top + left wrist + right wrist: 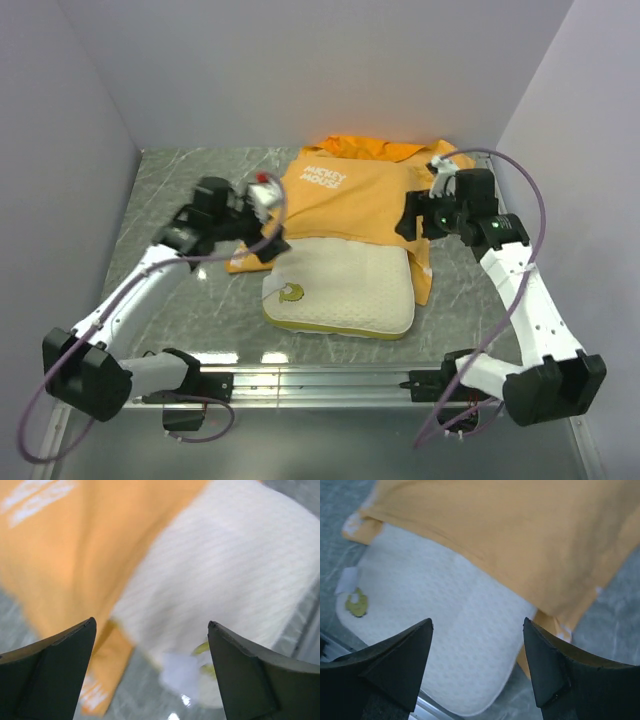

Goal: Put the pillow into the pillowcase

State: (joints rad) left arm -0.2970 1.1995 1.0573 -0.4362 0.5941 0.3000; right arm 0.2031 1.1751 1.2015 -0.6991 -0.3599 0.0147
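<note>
The cream-white quilted pillow (345, 290) lies on the table with its far part inside the orange pillowcase (350, 195); its near half sticks out toward me. My left gripper (268, 245) is open and empty above the pillowcase's near left corner. In the left wrist view, which is blurred, the pillow (225, 565), its white tag (182, 672) and the orange pillowcase (75, 555) show between the fingers. My right gripper (412, 222) is open and empty above the case's right side. The right wrist view shows the pillow (445, 630) under the orange opening edge (520, 545).
The table (170, 190) is grey marble-patterned with white walls on three sides. A metal rail (320, 380) runs along the near edge between the arm bases. A strip of orange fabric (425, 270) hangs past the pillow's right side.
</note>
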